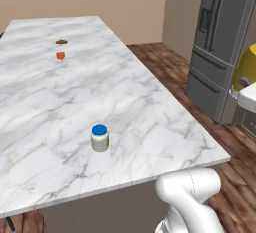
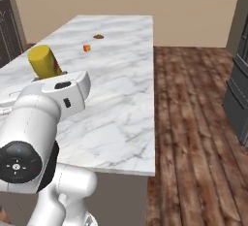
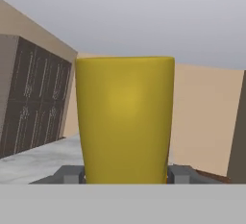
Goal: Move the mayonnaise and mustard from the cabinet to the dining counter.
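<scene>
The mayonnaise [image 1: 100,137], a squat creamy jar with a blue lid, stands upright on the dining counter [image 1: 60,92] near its front edge. The mustard [image 3: 125,117], a yellow squeeze bottle, sits between my fingers in the hand view, with my gripper [image 3: 125,176] shut on it. From the right base view the mustard [image 2: 43,61] sticks up from the gripper [image 2: 55,73] above the left part of the dining counter [image 2: 121,74]. In the left base view the mustard [image 1: 245,67] shows at the right edge, off the counter's side. The cabinet is out of view.
A small orange block [image 1: 60,55] and a flat brown item [image 1: 61,42] lie far back on the counter. A grey refrigerator [image 1: 220,47] stands to the right across the wood floor [image 2: 193,123]. A dark panelled unit [image 2: 9,21] stands at the far left.
</scene>
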You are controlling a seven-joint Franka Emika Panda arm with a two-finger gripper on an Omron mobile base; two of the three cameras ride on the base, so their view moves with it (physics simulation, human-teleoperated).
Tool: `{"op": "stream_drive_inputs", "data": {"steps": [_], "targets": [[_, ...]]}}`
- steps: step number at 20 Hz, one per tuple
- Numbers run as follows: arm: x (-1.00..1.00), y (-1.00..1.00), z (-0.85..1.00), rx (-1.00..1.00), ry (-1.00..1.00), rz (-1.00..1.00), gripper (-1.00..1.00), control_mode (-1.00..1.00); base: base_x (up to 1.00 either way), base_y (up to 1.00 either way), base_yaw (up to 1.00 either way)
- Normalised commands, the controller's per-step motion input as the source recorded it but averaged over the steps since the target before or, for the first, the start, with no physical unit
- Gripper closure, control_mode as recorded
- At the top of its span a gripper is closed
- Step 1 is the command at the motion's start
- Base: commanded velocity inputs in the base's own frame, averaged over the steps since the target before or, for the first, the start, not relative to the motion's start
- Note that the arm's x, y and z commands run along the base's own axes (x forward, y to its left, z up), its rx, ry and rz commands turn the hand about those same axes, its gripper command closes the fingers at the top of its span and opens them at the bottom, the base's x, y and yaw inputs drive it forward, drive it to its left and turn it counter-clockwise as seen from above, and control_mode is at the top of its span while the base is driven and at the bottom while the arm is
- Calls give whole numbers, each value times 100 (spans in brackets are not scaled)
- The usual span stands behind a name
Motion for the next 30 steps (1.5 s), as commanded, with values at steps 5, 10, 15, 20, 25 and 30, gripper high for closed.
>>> {"op": "stream_drive_inputs", "data": {"steps": [5, 10, 15, 20, 25, 30], "targets": [[0, 0, 0, 0, 0, 0, 100, 100, 84, -16, 22], [0, 0, 0, 0, 0, 0, 100, 100, 90, -17, 19], [0, 0, 0, 0, 0, 0, 100, 100, 91, -8, 7], [0, 0, 0, 0, 0, 0, 100, 100, 90, -3, 0], [0, 0, 0, 0, 0, 0, 100, 100, 70, -3, 0], [58, -6, -7, 1, 5, 2, 100, -100, 14, -2, 0]]}}
